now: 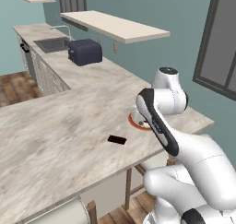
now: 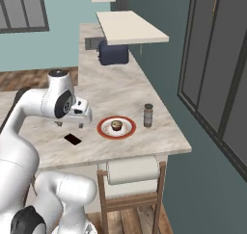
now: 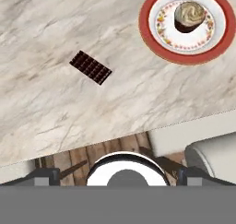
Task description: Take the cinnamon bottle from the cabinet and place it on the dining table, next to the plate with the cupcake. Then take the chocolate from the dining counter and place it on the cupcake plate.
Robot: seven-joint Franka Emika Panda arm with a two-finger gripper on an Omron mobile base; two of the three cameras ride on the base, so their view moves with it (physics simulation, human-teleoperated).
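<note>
hand view looks straight down on the chocolate (image 3: 91, 67), lying flat and askew on the dining counter (image 3: 55, 112), well apart from the plate (image 3: 189, 57) holding the cupcake (image 3: 189, 16). the gripper (image 2: 71, 123) hovers above with jaws spread wide, holding nothing. the cinnamon bottle (image 2: 148, 115) already stands beside the plate. for a clean pickup, probably turn the wrist to span the bar's narrow width, then descend squarely.

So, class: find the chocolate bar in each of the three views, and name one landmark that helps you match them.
Left base view: chocolate on the dining counter, lower centre.
Right base view: chocolate, left of centre, below the gripper.
Hand view: chocolate, upper left.
Shared landmark: the red-rimmed plate beside it.
</note>
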